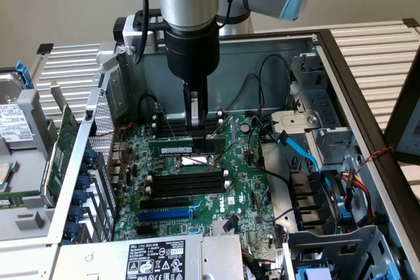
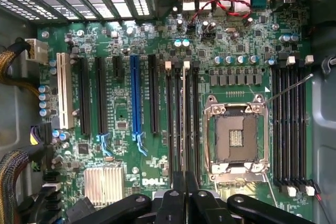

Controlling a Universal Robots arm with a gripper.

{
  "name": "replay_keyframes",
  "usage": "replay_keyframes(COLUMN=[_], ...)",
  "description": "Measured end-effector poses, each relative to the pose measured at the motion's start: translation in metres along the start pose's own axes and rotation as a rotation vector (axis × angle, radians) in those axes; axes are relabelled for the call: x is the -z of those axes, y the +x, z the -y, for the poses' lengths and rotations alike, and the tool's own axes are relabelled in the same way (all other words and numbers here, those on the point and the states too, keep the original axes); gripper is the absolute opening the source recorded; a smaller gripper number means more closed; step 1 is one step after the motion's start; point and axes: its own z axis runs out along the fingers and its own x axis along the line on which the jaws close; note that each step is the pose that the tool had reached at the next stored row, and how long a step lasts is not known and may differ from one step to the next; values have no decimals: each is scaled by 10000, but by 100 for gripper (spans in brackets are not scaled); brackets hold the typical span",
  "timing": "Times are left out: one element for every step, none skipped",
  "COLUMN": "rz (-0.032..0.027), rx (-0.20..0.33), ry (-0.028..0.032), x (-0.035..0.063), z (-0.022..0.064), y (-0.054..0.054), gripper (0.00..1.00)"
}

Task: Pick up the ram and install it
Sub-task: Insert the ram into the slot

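The ram [image 1: 187,147], a long dark-green stick with a white label strip, is held on edge in the air above the row of black slots just in front of the CPU socket [image 1: 197,162] on the green motherboard. My gripper [image 1: 196,124] comes straight down from the arm, and its thin fingers meet the stick's top edge near the middle, shut on it. In the wrist view the ram [image 2: 179,129] shows edge-on as a thin line among the black slots, running up from my gripper [image 2: 181,181]. The stick is not yet in a slot.
Empty black slots [image 1: 184,185] and a blue slot [image 1: 164,215] lie in front of the socket, and more black slots [image 2: 291,129] lie beyond the CPU socket [image 2: 236,135]. A green expansion card [image 1: 62,142] leans outside the case at the exterior view's left. Blue cables [image 1: 298,152] crowd the exterior view's right.
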Motion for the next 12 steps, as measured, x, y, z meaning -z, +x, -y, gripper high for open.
replay_keyframes(rz=[-6, -7, -7, -7, -7, -7, -7, -9, -9, -11, -11, -10], rx=[1, 4, 12, 21, 26, 29, 32, 35, 38, 41, 46, 51], ry=[1, 2, 2, 2, 2, 2, 2, 2, 2, 2, 1, -1], x=[-8, -21, -36, -50, -64, -77, -89, -101, -115, -127, -138, -151], z=[-1, -5, -8, -10, -12, -15, -16, -19, -21, -24, -25, -26], y=[0, 0, 1, 3, 4, 4, 4, 4, 4, 4, 4, 5], gripper=[12, 12, 12, 12, 12, 12, 12, 12, 12, 12, 12, 12])
